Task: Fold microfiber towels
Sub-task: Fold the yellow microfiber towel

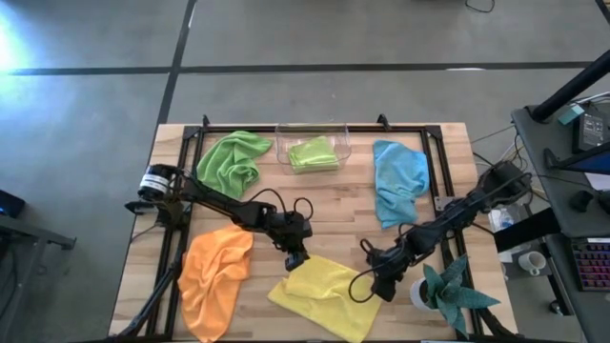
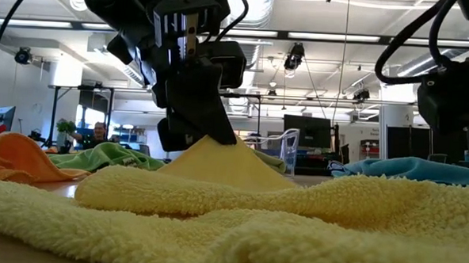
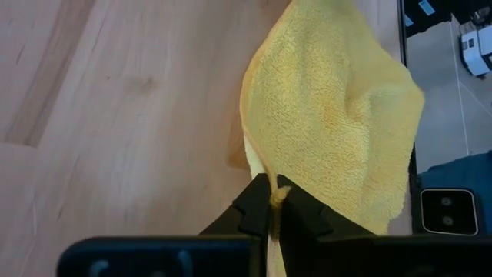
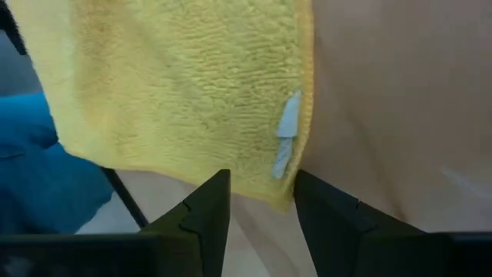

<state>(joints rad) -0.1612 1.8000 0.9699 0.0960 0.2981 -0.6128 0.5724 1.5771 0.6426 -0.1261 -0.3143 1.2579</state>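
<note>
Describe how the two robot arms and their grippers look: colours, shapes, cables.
Both arms are black and slender, built from jointed segments with looping black cables alongside. The left arm has a white-and-black cylindrical base joint at the table's edge. The left gripper has two dark angular fingers with stepped tips on a black crossbar. The right gripper has two matte black wedge-shaped fingers.

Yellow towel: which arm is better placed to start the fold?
Probably the left. The left pincer is already shut on a corner of the yellow towel and lifts it into a peak, while the right pincer is open at the opposite edge, holding nothing.
</note>
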